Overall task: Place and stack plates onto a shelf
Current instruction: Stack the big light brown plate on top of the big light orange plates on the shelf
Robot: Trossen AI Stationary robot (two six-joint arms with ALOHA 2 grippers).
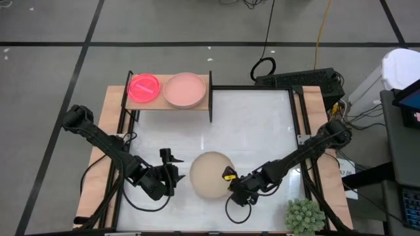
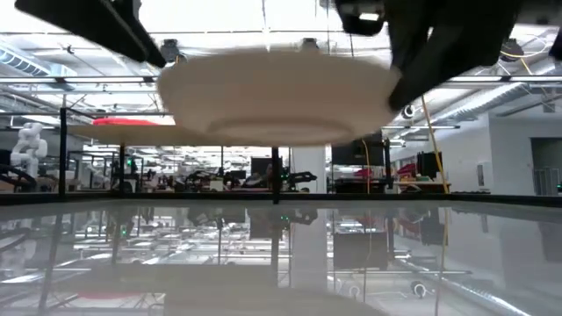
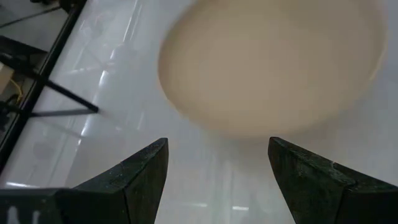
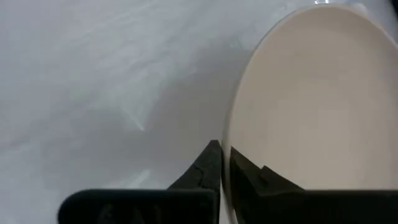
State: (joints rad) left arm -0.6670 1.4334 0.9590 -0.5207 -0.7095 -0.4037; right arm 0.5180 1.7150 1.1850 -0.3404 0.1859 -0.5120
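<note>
A large beige plate (image 1: 210, 174) hangs above the near middle of the table; the low view shows the plate (image 2: 277, 101) clear of the tabletop. My right gripper (image 1: 231, 181) is shut on its right near rim. My left gripper (image 1: 173, 172) is open just left of the plate, and its fingers (image 3: 217, 168) point at the plate (image 3: 267, 62) without touching it. On the shelf (image 1: 169, 105) at the far left, a neon pink plate (image 1: 144, 88) and a dusty-pink plate (image 1: 185, 90) lie flat side by side. My right gripper pinches the beige plate's rim (image 4: 227, 146) between its two fingers, one finger (image 4: 252, 177) on the upper face and the other (image 4: 205, 168) on the outside. It comes slanting steeply down from the table's right near side. The plate is lifted clear and roughly level.
A spiky green plant (image 1: 304, 216) stands at the table's near right corner. The shelf's black frame legs (image 1: 210, 108) stand on the far part of the white tabletop (image 1: 256, 131). Cables and a dark box (image 1: 298, 80) lie beyond the far edge.
</note>
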